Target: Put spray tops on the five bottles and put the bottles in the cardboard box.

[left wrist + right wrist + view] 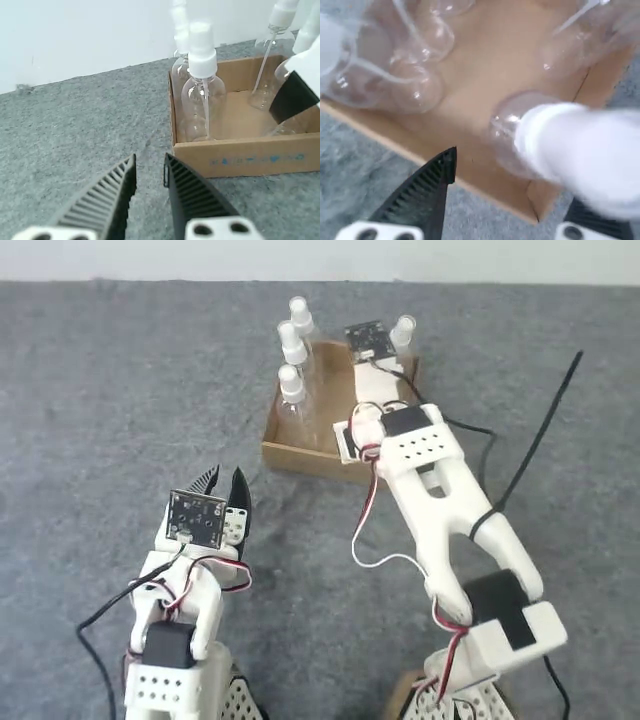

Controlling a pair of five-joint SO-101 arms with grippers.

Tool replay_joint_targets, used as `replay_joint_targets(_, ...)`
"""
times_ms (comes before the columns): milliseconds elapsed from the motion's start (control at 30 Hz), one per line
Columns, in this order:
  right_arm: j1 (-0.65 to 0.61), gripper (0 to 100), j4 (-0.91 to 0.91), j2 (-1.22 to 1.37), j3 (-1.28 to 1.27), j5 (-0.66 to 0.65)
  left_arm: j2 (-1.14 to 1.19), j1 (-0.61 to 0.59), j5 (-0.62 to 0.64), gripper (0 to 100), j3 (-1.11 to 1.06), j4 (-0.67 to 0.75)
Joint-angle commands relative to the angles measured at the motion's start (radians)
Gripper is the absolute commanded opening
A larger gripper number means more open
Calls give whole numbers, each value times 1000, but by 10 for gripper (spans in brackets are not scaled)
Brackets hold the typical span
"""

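The cardboard box stands at the middle back of the table. Three clear bottles with white spray tops line its left side, and another bottle stands at its back right corner. My right gripper hangs over the box's right front corner, open. A capped bottle stands upright between its fingers, nearer one finger than the other, with its white spray top close to the camera. My left gripper is held up over the mat in front of the box, open a little and holding nothing.
Grey felt covers the table. The right arm stretches over the box's front right wall, with cables trailing beside it. In the left wrist view a capped bottle stands at the box's near corner, and the right arm's black part reaches in.
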State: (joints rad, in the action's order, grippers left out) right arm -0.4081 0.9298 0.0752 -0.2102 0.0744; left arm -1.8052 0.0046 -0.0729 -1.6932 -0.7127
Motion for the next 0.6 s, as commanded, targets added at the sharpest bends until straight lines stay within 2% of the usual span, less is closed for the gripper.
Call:
replay_joint_targets(0,-10,308,61,-102,54,11,-14,-6,-8,87,8,32)
replay_joint_targets(567,-7,308,334,-166,52,11,-14,-6,-8,87,8,32)
